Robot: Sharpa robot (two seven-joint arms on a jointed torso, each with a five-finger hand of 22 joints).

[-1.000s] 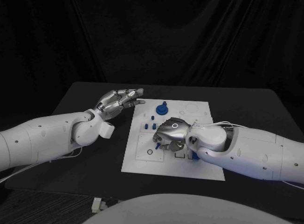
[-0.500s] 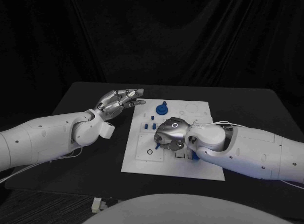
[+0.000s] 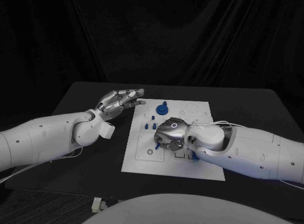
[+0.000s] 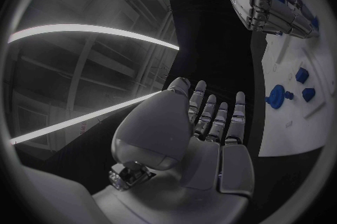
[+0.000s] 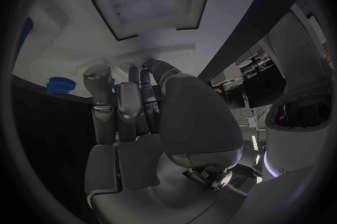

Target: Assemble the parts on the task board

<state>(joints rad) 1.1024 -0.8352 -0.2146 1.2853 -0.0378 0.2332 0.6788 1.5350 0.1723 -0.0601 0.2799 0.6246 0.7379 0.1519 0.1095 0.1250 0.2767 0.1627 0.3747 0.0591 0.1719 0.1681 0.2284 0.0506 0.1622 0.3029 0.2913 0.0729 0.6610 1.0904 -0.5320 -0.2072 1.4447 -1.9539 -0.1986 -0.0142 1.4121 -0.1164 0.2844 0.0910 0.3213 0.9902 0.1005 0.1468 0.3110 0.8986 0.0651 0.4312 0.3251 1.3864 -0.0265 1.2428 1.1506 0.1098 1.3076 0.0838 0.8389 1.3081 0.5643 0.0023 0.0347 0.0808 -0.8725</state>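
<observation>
The right hand [image 3: 171,136] stays bent over the task board [image 3: 142,158], fingers curled, grip unclear; left hand [image 3: 118,101] still hovers beside it, fingers apart; assembly unadvanced.

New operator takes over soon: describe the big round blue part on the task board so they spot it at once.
Start at the white task board in the middle of the black table. Go to its far edge, near the left robot hand. There sits the round blue part, a disc with a knob, far wider than the small blue pegs nearer the robot.
</observation>
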